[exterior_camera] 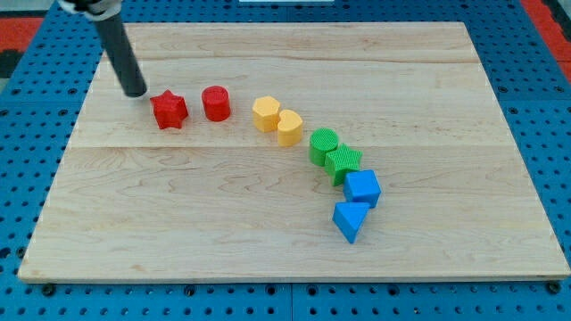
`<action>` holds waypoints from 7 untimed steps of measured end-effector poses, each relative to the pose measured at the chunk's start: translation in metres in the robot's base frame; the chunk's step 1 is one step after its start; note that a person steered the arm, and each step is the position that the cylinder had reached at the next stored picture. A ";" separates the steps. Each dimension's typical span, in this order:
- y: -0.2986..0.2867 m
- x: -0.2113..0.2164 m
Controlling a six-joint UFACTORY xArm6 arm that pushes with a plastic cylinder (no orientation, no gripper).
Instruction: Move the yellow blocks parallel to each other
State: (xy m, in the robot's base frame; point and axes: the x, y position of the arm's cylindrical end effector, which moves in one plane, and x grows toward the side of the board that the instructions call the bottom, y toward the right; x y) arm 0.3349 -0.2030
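Rod's lower end, my tip [136, 93], rests bare — holding nothing — just left of the red star block [169, 111]; yellow hexagonal block [266, 114] and yellow heart-shaped block [289, 127] touch, well right of it.

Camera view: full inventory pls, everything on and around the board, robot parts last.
red star-shaped block: 1, red, upper left of the board, just right of my tip
red cylinder block: 1, red, right of the star, apart from it
yellow hexagonal block: 1, yellow, upper middle, touching the other yellow block
yellow heart-shaped block: 1, yellow, lower right of the hexagonal one
green cylinder block: 1, green, right of centre
green star-shaped block: 1, green, against the green cylinder, lower right of it
blue cube block: 1, blue, below the green pair
blue triangular block: 1, blue, lowest in the row
wooden board: 1, light wood, fills the view
blue pegboard table: 1, blue, around the board
my tip: 1, dark rod, upper left, close to the red star; contact unclear
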 end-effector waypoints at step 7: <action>0.084 -0.011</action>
State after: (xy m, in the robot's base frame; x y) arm 0.3243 -0.1195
